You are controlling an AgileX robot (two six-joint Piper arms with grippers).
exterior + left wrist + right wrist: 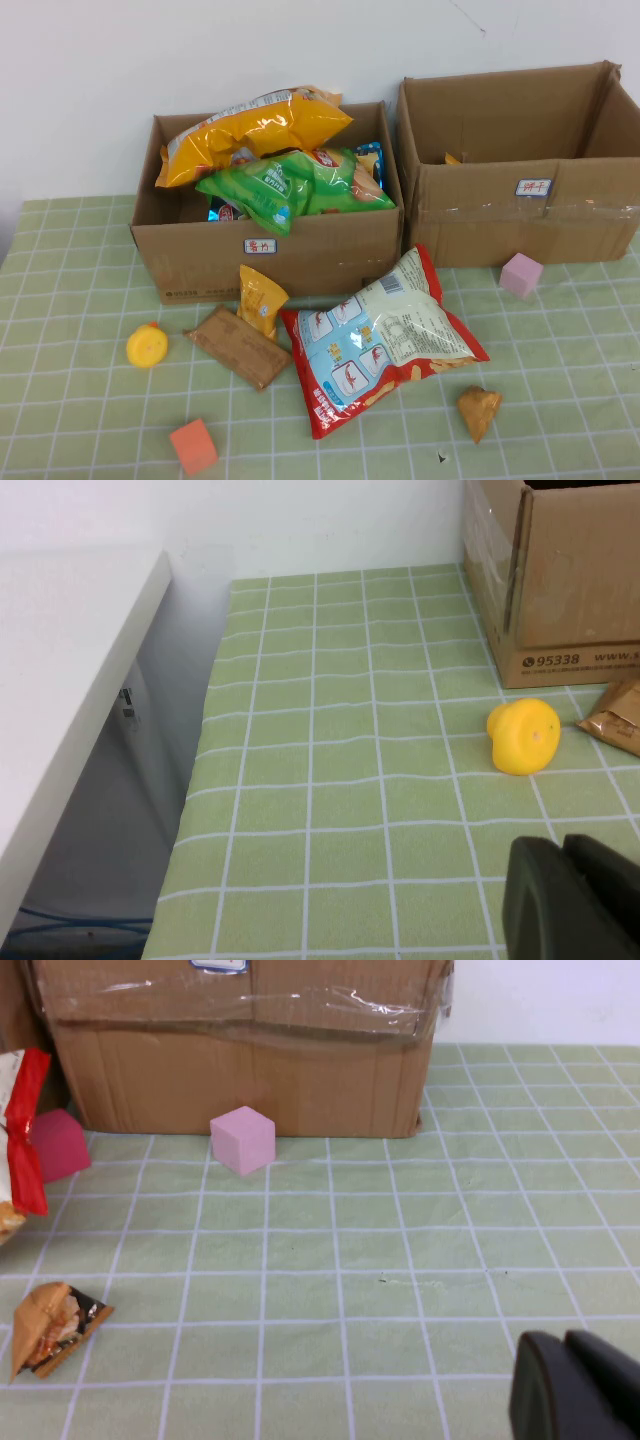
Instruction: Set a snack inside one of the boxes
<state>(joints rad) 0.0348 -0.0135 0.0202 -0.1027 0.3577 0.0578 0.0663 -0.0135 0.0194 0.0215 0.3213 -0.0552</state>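
Note:
A large red and white chip bag (385, 340) lies on the green checked table in front of the two cardboard boxes. A small yellow packet (260, 302), a flat brown packet (238, 346) and a small orange-brown packet (479, 410) lie near it. The left box (200, 262) is heaped with a yellow bag (250, 130) and a green bag (290, 185). The right box (490, 225) looks almost empty. Neither arm shows in the high view. My left gripper (562, 848) is shut and empty, well above the table near a yellow toy (523, 736). My right gripper (566, 1340) is shut and empty, over the table in front of the right box (250, 1070).
A yellow toy (147, 345), an orange cube (193, 446) and a pink cube (521, 274) sit on the table. The pink cube (243, 1140) and the orange-brown packet (50, 1325) show in the right wrist view. The table's left edge (195, 780) drops beside a white shelf.

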